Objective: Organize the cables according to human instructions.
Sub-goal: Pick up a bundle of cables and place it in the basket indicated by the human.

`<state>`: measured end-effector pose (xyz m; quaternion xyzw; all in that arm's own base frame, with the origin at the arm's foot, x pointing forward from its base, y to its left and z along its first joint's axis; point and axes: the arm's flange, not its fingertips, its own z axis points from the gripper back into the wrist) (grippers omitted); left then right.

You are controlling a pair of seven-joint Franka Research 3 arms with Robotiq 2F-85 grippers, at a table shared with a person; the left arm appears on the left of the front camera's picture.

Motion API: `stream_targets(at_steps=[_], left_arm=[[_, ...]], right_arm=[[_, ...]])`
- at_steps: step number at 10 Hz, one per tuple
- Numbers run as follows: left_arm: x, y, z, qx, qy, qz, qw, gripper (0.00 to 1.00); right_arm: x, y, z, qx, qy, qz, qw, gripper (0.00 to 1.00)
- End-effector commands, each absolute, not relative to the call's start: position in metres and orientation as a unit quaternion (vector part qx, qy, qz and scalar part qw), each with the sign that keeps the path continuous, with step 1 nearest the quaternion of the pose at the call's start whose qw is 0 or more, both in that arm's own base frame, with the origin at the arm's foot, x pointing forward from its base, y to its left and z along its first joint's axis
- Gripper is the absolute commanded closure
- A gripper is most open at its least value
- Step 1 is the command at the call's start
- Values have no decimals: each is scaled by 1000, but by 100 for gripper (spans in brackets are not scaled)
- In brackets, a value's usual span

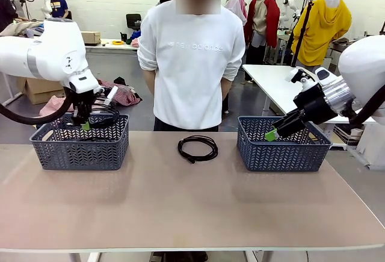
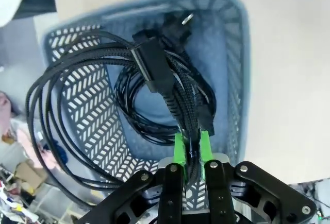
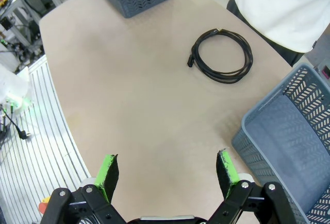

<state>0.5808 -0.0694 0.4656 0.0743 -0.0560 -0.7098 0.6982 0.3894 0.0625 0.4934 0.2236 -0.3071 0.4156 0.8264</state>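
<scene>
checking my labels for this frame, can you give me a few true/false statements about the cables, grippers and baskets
1. The left gripper is shut on a cable bundle above the left basket. True.
2. The right gripper is holding a cable. False: it is open and holds nothing, by the right basket.
3. A coiled cable lies on the table between the two baskets. True.
4. The person is reaching for the coiled cable. False: the person stands at the far side with both arms drawn behind the back.
</scene>
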Motion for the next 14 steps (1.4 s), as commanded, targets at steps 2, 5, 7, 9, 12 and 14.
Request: stream_targets(at_steps=[2,5,7,9,12,14], left_arm=[[592,-59,454,89,-47,-683,724,87],[596,-53,445,86,-47,-678,729,87],[598,-53,444,80,-47,-682,725,68],[598,-52,444,78,-46,-682,726,48],[597,-48,451,75,-39,-679,729,43],[596,-48,456,67,-35,-679,730,23]], right_arm=[[393,62,493,233,-318,422,816,0],[393,62,493,233,-318,422,816,0],[393,62,493,233,-318,422,816,0],[393,62,493,233,-318,422,816,0],[393,62,493,233,-318,422,816,0],[393,62,493,233,-318,422,816,0]])
